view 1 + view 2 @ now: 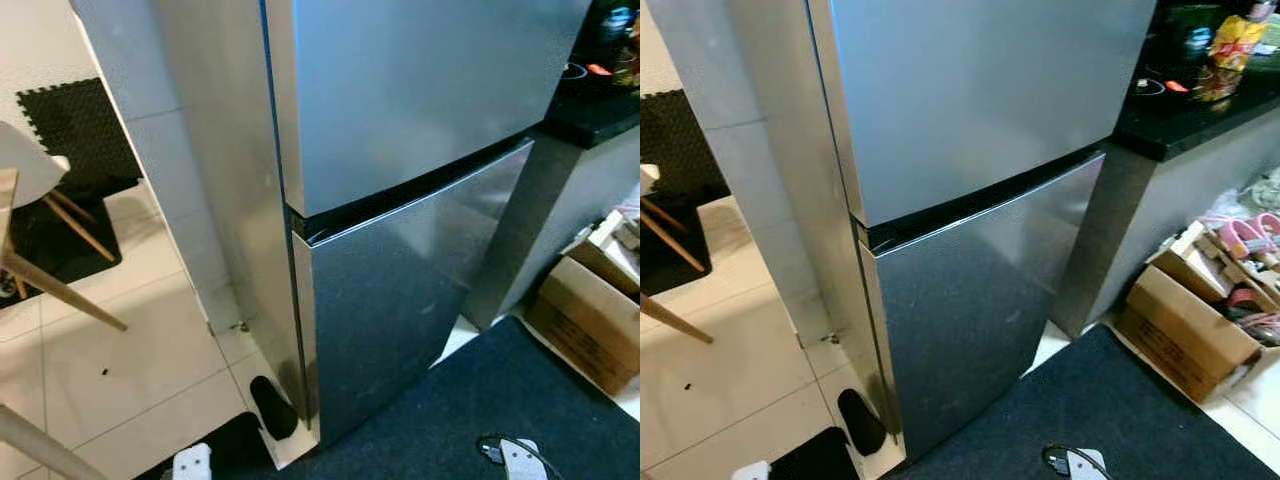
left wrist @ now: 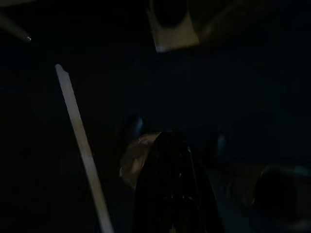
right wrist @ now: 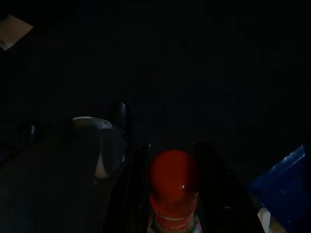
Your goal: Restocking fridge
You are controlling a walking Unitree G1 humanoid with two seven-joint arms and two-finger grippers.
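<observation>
A tall steel fridge (image 1: 400, 150) stands before me with its upper door (image 1: 980, 90) and lower door (image 1: 970, 300) both closed. In the dark right wrist view, my right gripper (image 3: 171, 154) is shut on a bottle with a red cap (image 3: 173, 177), one black finger on each side of it. The left wrist view is also very dark. There my left gripper (image 2: 167, 145) hangs low, its black fingers pressed together with nothing seen between them.
A black counter (image 1: 1200, 125) with packets adjoins the fridge on the right. Below it sits an open cardboard box (image 1: 1185, 330) of goods. A dark rug (image 1: 520, 400) lies before the fridge. Wooden chair legs (image 1: 60, 290) and a black foam mat (image 1: 70, 120) are on the left.
</observation>
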